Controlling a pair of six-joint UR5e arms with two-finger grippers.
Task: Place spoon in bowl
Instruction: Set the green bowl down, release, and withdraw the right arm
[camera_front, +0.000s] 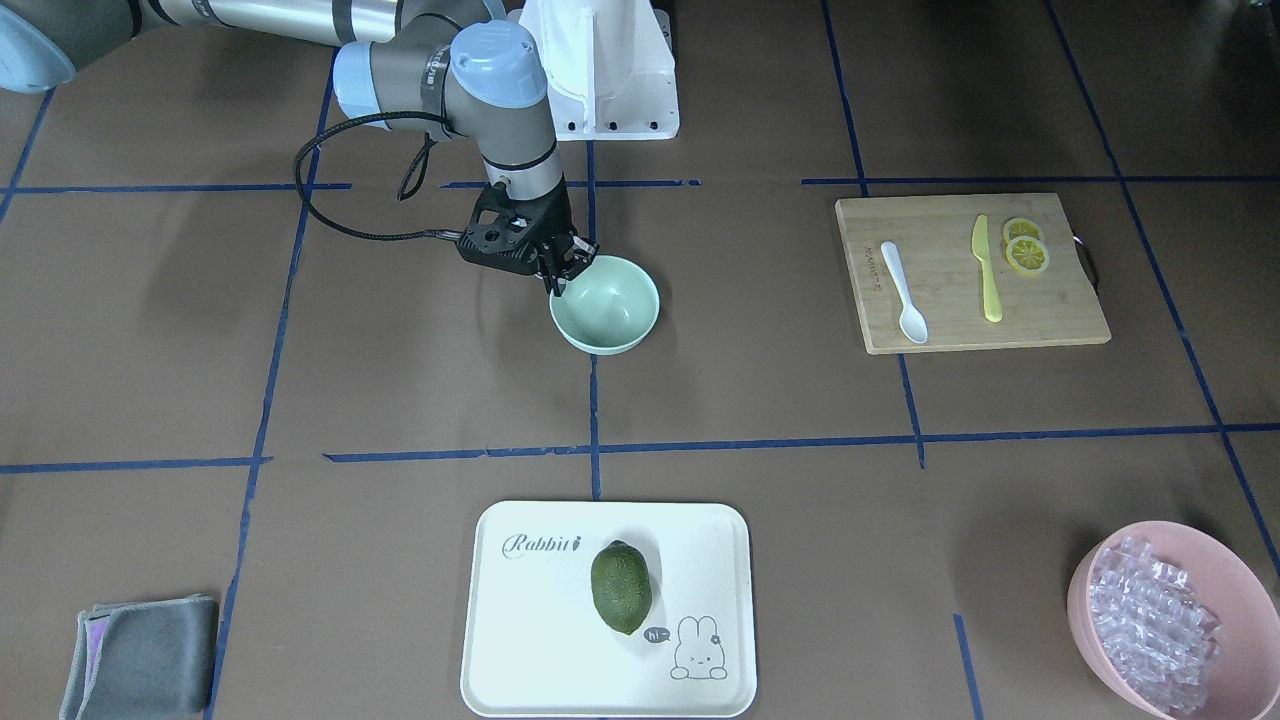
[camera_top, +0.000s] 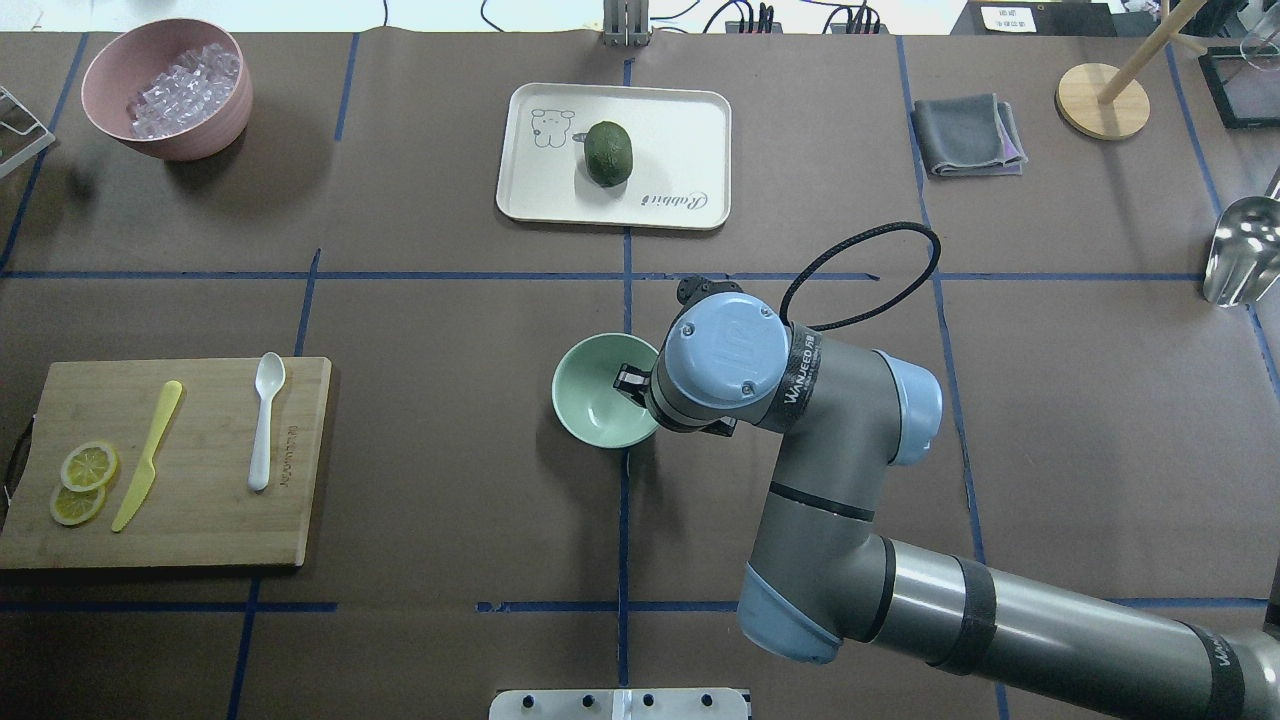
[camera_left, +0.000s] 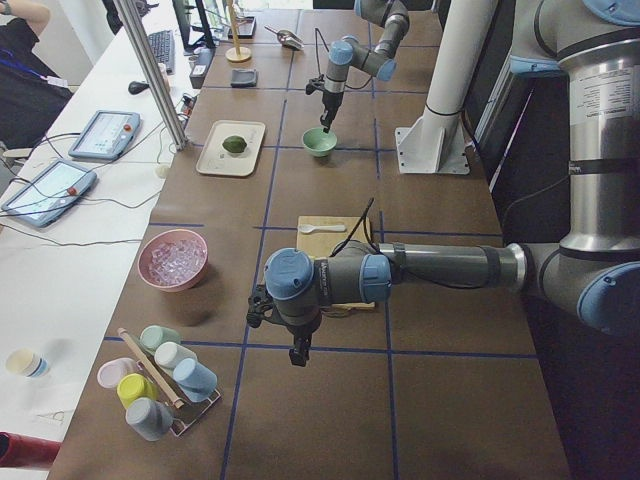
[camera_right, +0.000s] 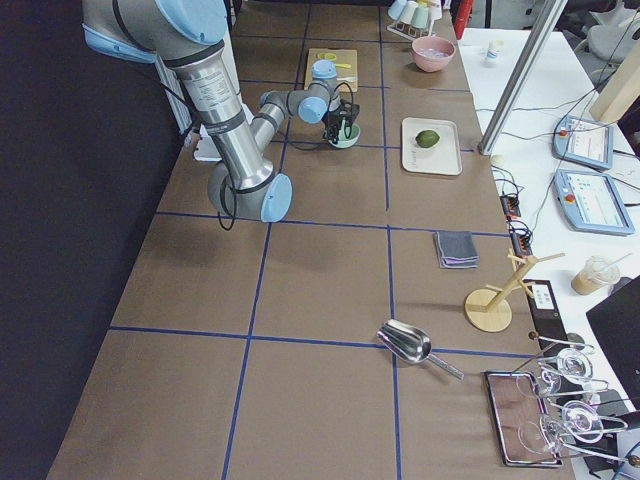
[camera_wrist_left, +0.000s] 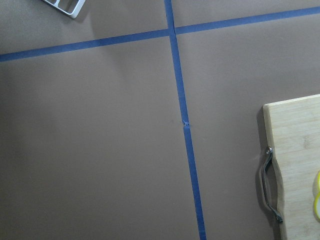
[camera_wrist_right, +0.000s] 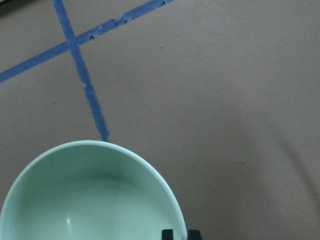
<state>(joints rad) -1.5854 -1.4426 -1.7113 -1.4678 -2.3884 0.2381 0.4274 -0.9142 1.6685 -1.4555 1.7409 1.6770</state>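
The white spoon (camera_front: 903, 292) lies on the wooden cutting board (camera_front: 1060, 300), scoop towards the front edge; it also shows in the overhead view (camera_top: 265, 420). The mint-green bowl (camera_front: 612, 310) stands empty on the table's centre line, far from the spoon. My right gripper (camera_front: 562, 275) points down at the bowl's rim, and in the right wrist view its fingertips (camera_wrist_right: 167, 233) stand close together astride the rim of the bowl (camera_wrist_right: 90, 200). My left gripper (camera_left: 298, 355) shows only in the exterior left view, hanging over bare table beside the board; I cannot tell whether it is open.
A yellow knife (camera_front: 985, 270) and lemon slices (camera_front: 1025, 245) lie on the board next to the spoon. A white tray (camera_front: 520, 620) holds a green fruit (camera_front: 620, 587). A pink bowl of ice cubes (camera_front: 1085, 600) and a grey cloth (camera_front: 140, 655) sit along one side of the table.
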